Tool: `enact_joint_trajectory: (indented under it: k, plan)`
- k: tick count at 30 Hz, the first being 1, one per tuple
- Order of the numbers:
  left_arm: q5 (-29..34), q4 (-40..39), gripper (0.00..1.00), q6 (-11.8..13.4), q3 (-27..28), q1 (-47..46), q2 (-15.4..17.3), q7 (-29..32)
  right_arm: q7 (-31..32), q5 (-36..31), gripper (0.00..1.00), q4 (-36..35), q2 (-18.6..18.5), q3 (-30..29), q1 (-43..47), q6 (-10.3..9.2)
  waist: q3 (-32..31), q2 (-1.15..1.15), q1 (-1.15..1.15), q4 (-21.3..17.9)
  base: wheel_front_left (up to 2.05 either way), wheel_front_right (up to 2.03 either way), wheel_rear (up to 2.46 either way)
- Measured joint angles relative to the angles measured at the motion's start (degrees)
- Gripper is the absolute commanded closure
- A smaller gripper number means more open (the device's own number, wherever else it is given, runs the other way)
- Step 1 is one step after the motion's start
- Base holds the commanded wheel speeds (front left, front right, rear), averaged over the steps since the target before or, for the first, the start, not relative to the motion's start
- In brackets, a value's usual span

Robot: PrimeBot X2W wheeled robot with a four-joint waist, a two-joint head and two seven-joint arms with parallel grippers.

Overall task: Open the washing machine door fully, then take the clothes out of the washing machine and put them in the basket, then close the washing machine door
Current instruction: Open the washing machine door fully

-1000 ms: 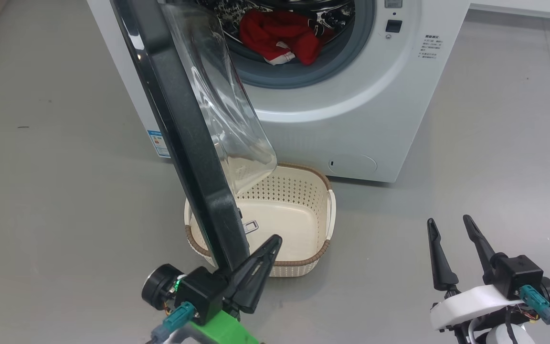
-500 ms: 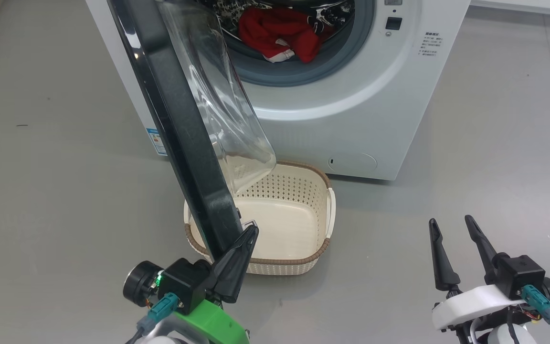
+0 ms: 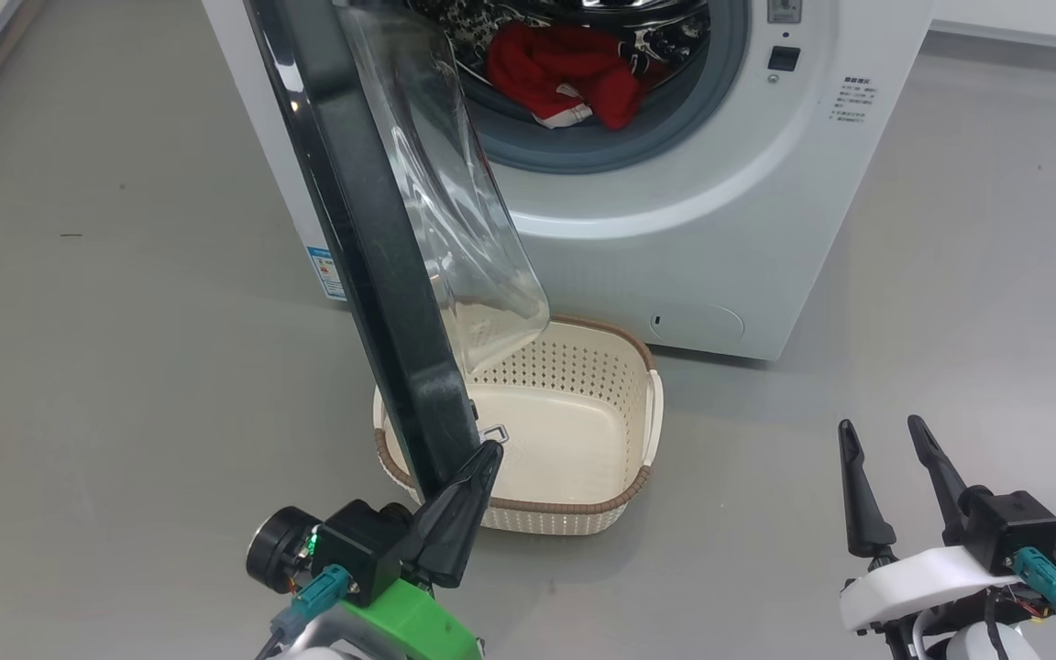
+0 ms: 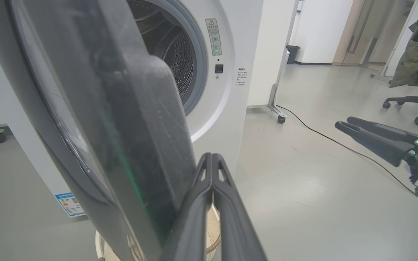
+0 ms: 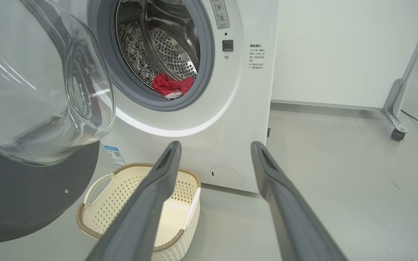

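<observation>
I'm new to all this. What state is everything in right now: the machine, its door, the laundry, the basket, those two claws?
White front-loading washing machine: steel drum exposed.
Glossy black-rimmed round washing machine door: open, swung out from the front.
Red clothes: heaped at the drum's mouth.
Cream perforated plastic basket: empty, upright on the floor.
Left gripper: shut, empty, tips by the door's edge.
Right gripper: open, empty.

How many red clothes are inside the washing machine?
1: a red bundle of clothes lies low at the front of the drum, just behind the grey gasket. More pieces may be hidden in it or deeper inside.
</observation>
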Motion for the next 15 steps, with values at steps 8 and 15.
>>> enact_joint_trajectory:
  k: [8,15]
  plan:
    - [0.0,0.6,1.0,0.6,0.2,0.2,-0.2,-0.3,0.0,-0.4,0.0,0.0,0.1,-0.3,0.0,0.47,-0.9,0.0,0.0,2.2,0.0,0.0,0.0]
    - [0.1,1.1,1.0,2.1,0.6,0.6,-0.4,-0.5,0.0,-0.5,0.0,0.1,0.4,-0.6,0.1,0.51,-1.3,0.0,0.0,3.5,0.0,0.0,0.0]
